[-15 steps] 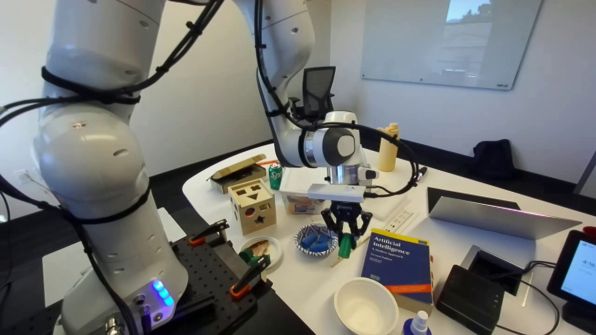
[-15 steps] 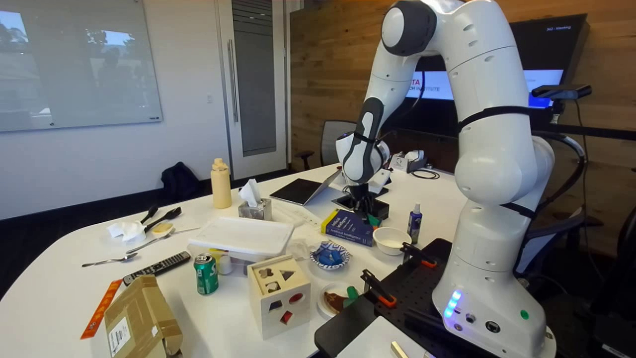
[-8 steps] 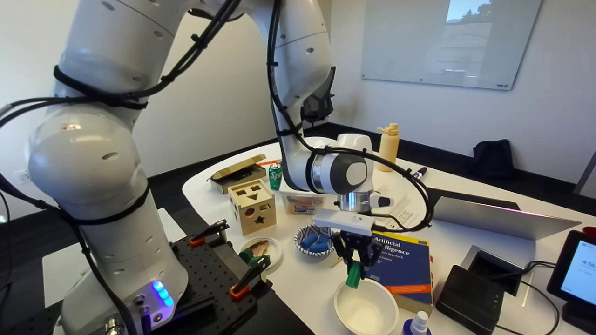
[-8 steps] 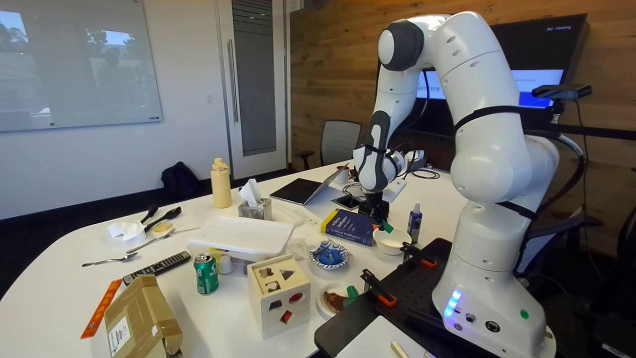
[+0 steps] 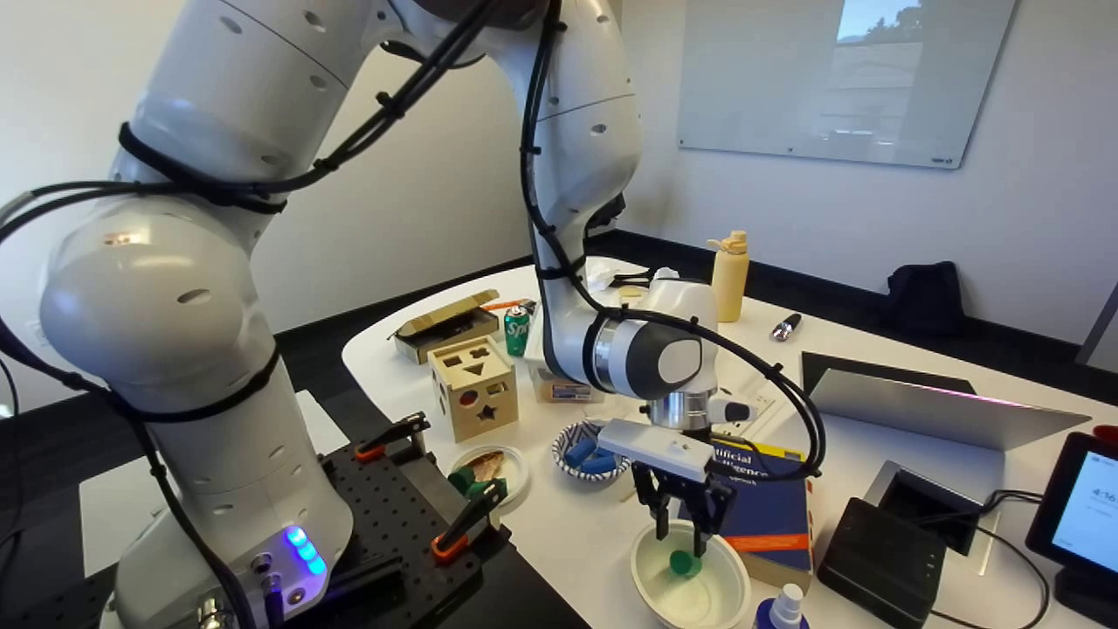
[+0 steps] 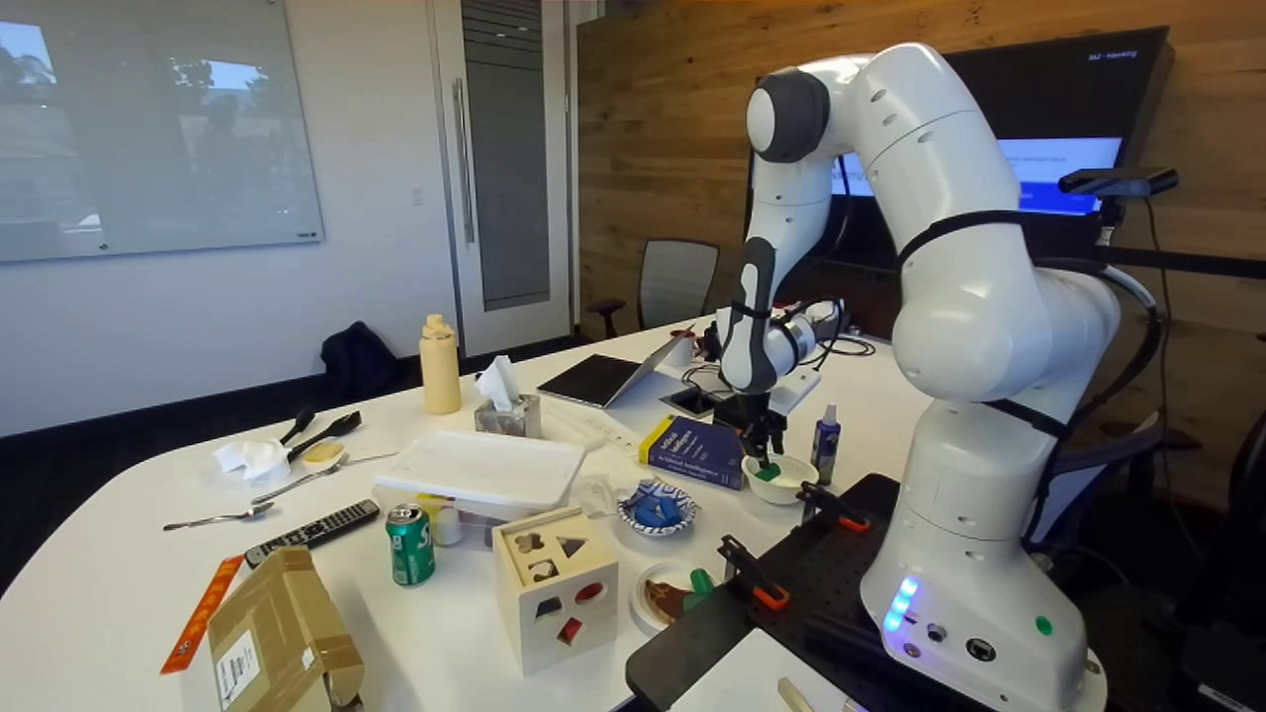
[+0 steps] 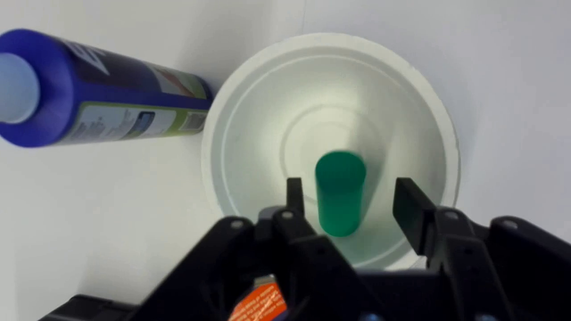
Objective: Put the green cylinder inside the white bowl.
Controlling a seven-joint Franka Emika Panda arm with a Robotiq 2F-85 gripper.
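- Since my hand point(image 5: 680, 541) is spread wide w/ nothing in it, the green cylinder point(image 7: 340, 200) is loose inside the white bowl point(image 7: 330, 41); job's prob done.
- It's right under me, b/w my fingers point(image 7: 295, 194), w/ a gap each side; its long way runs across the line from finger to finger, so I think I can go straight up w/o a bump.
- Can't tell if it's flat or leaning on the bowl's side.
- In wrist view, my fingers hide a bit of rim, the spray bottle point(image 7: 134, 100) is cut off at left, & just a scrap of the book point(image 7: 261, 304) shows.
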